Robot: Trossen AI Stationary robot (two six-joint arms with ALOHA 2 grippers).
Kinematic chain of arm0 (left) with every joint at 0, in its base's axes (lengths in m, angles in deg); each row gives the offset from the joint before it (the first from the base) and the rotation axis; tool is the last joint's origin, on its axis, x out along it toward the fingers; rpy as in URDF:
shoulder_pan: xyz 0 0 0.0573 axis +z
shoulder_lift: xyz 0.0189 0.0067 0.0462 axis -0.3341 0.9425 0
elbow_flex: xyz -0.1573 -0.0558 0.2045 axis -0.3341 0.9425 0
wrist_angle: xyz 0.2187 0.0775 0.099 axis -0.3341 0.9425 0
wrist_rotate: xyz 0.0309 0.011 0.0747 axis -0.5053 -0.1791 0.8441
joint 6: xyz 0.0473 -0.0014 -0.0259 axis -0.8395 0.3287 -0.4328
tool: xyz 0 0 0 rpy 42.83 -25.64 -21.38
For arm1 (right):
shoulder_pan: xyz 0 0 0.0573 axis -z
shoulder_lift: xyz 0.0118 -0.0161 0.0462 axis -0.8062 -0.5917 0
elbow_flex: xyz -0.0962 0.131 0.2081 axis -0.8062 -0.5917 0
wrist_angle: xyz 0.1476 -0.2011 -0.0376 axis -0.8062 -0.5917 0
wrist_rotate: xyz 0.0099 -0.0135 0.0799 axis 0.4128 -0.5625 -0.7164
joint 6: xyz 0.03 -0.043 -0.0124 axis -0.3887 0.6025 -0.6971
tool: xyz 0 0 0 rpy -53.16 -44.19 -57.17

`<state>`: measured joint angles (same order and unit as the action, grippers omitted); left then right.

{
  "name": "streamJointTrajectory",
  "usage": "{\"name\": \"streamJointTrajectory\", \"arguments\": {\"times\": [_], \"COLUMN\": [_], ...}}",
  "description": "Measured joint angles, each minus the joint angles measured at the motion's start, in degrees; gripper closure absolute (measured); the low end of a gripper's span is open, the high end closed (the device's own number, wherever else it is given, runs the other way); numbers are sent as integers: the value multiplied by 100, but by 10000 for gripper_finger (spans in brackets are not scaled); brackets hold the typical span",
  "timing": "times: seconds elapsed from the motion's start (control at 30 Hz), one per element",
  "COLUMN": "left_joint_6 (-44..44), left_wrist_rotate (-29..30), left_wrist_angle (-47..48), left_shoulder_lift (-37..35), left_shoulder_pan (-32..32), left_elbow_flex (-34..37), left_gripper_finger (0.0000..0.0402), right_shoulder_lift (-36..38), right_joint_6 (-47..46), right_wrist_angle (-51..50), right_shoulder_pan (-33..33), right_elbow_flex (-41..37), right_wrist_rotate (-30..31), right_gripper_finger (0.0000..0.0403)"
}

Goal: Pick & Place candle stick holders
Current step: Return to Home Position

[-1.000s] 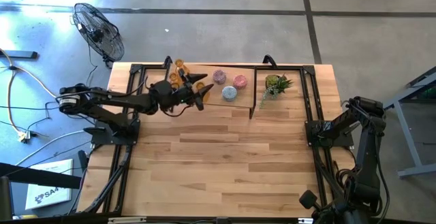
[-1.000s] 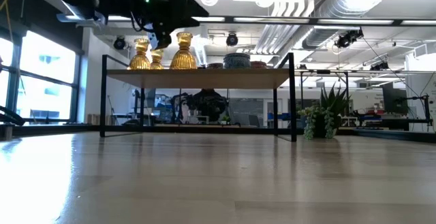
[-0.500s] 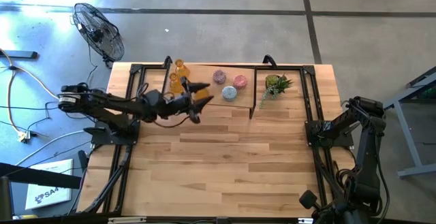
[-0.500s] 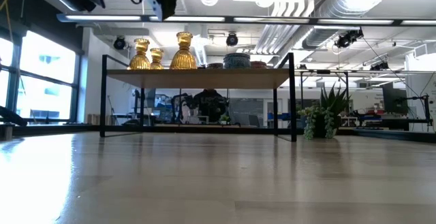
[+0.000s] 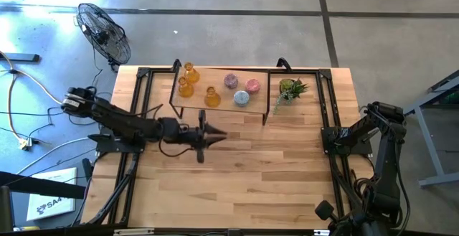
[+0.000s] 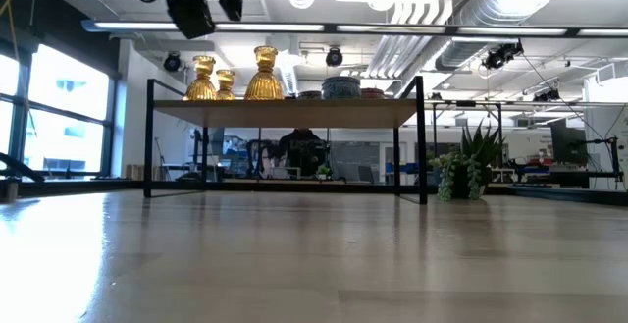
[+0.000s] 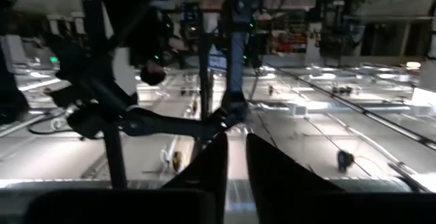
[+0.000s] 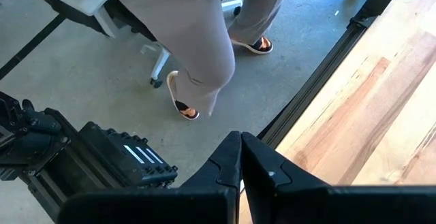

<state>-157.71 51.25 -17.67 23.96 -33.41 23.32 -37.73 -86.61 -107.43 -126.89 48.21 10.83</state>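
- The left claw (image 5: 215, 136) hovers above the table (image 5: 237, 186), left of its middle. Its fingers (image 7: 208, 173) are drawn close with only a thin slit between them, and they grip nothing.
- At its 12 o'clock, three amber candle stick holders (image 5: 211, 97) stand on the shelf (image 5: 212, 77) along the table's far edge.
- At 1 o'clock, on the same shelf, sit two pink candle stick holders (image 5: 231, 81) and the light blue candle stick holder (image 5: 242, 97).
- At 2 o'clock, a potted plant (image 5: 290, 89) stands on the table just beside the shelf's end.
- At 3 o'clock, well apart, the right arm waits folded at the table's edge. The right claw (image 8: 240, 157) is pressed together and empty.
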Motion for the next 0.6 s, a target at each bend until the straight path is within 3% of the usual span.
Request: {"name": "streamJointTrajectory", "arguments": {"times": [0.13,0.3,0.5,0.6], "left_joint_6": [0,0,20,249], "left_wrist_rotate": [64,244,662,431], "left_wrist_angle": [-10,137,945,1367], "left_shoulder_lift": [2,2,2,0], "left_shoulder_pan": [-307,-671,-946,-948], "left_elbow_flex": [-1,-209,-438,-459], "left_gripper_finger": [395,397,400,400], "right_shoulder_lift": [0,1,0,0], "right_joint_6": [0,0,0,0], "right_wrist_angle": [0,2,2,1], "right_shoulder_pan": [1,-1,1,0], "right_elbow_flex": [0,0,0,0], "right_wrist_rotate": [0,0,0,0], "right_gripper_finger": [398,398,398,398]}}
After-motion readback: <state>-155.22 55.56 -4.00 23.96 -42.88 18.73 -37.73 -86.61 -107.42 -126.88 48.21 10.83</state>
